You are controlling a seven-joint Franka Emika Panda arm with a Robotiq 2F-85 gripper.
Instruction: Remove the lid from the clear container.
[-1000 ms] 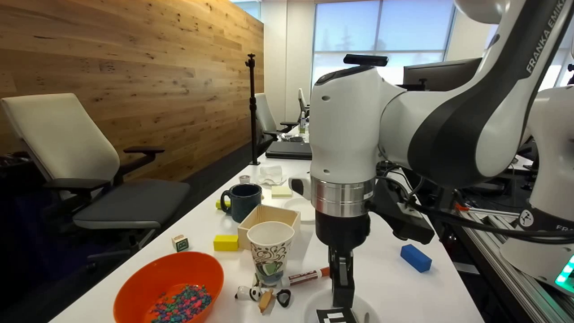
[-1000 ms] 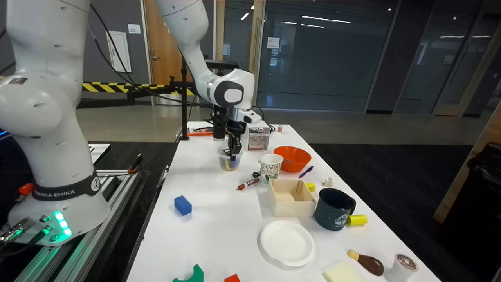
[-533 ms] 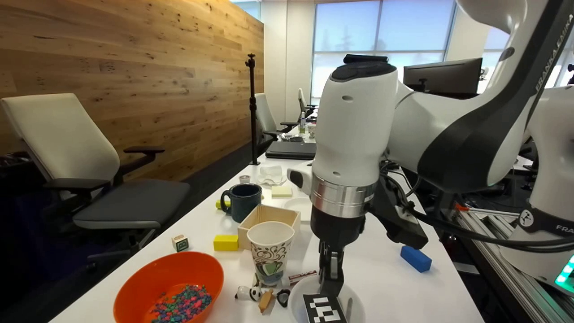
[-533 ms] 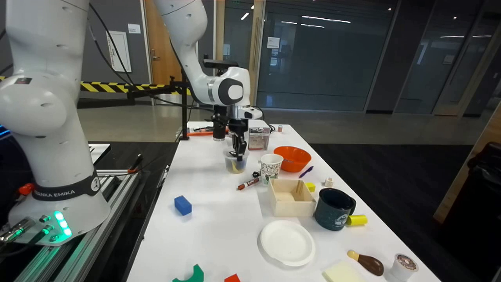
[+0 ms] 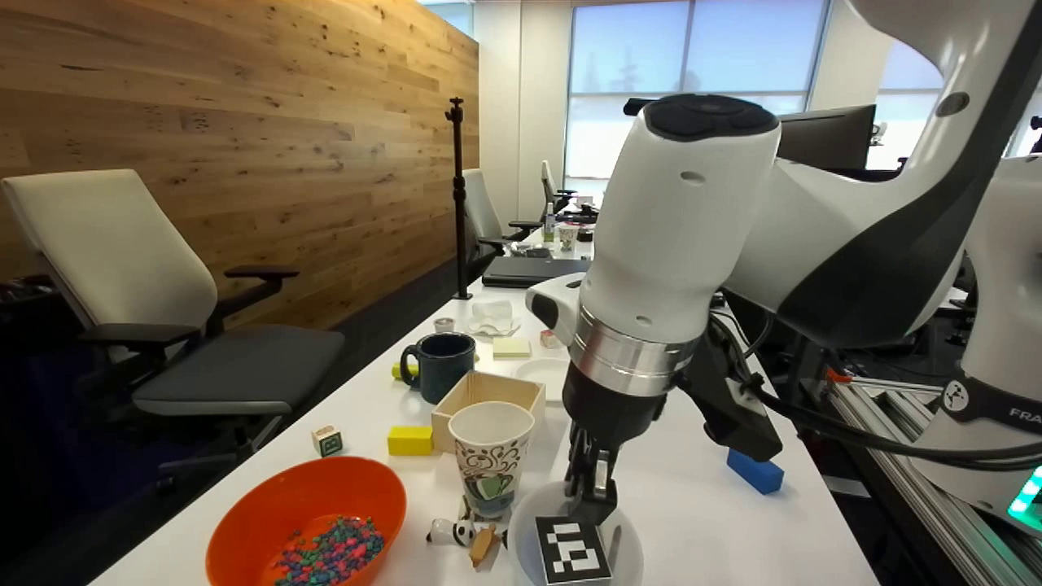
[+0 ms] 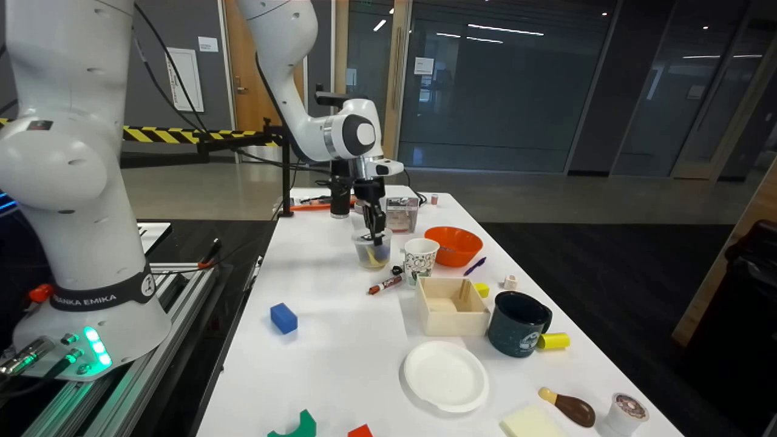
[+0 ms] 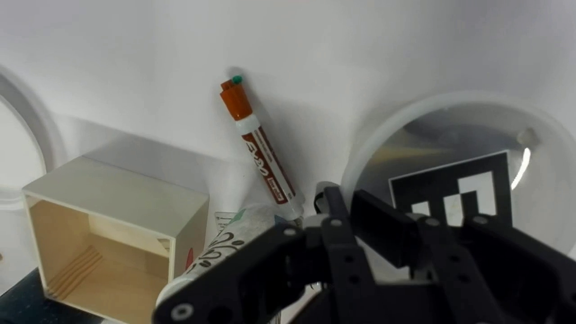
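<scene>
In an exterior view, the container (image 6: 368, 255) stands left of the cup (image 6: 420, 262) on the bench (image 6: 340, 340), with the bowl (image 6: 460, 256) behind and right of the cup. The box (image 6: 454, 321) sits between the cup and the plate (image 6: 446, 376), the mug (image 6: 515, 331) just right of the box.

My exterior views look along the table (image 5: 708, 513) from opposite ends: in an exterior view I face windows (image 5: 627, 49) from near the orange bowl (image 5: 252, 513); in an exterior view, a glass wall (image 6: 498, 91) past the white plate (image 6: 446, 376). My wrist view looks down, close above the clear container (image 7: 472, 99), which it shares with both.
</scene>
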